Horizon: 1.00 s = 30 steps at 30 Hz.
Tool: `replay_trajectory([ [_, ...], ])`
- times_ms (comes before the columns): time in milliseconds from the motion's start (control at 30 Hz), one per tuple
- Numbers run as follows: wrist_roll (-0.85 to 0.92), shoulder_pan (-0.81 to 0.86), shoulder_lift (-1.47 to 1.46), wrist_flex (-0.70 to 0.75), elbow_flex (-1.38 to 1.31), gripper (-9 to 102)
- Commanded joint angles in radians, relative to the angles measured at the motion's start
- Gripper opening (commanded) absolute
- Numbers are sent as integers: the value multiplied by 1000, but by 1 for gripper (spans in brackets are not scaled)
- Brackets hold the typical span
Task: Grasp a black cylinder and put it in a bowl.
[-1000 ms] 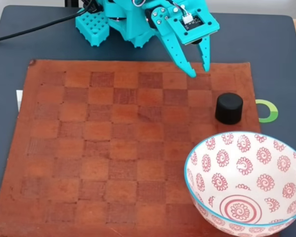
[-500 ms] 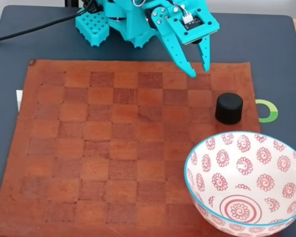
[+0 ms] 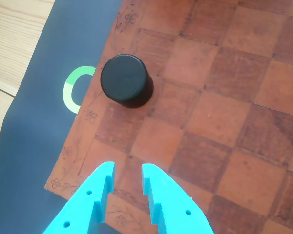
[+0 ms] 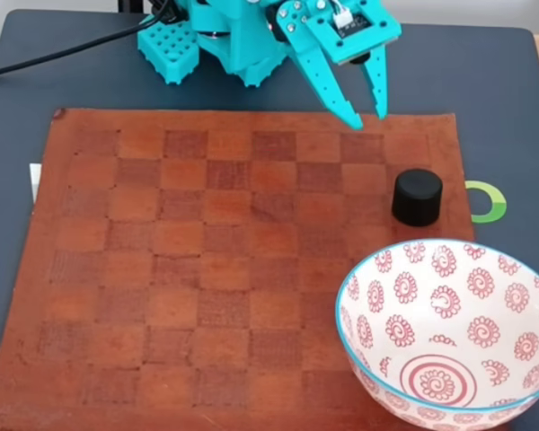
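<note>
**Approach step: cylinder not yet grasped**

Black cylinder (image 4: 418, 197) upright on the leather chessboard (image 4: 207, 269), on a square by the board's right edge in the fixed view, untouched. Just beside it, off the board, a green ring mark (image 4: 490, 202) on the dark counter (image 4: 503, 90). Bowl (image 4: 449, 332) near, at the lower right corner, nothing inside.

Gripper (image 4: 369, 117) above the board's far edge, fingers (image 3: 158, 195) spread with a narrow gap, holding nothing; cylinder ahead and slightly left in the wrist view.

Judged next: reach forward, widen the fingers, lower around the cylinder.

No readable writing; only faint flower tooling along the board's border.
</note>
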<state>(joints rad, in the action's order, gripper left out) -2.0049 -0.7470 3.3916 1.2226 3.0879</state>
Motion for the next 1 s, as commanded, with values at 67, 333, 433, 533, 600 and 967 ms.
replay_trajectory([
  [67, 5, 6, 41, 40, -75, 5],
  [333, 8, 2, -166, 106, -241, 5],
  [433, 8, 3, -308, 106, -311, 5],
  [533, 8, -2, -443, 104, -383, 5],
  [600, 8, -3, -526, 97, -428, 5],
  [967, 52, -6, -1006, 104, -698, 5],
])
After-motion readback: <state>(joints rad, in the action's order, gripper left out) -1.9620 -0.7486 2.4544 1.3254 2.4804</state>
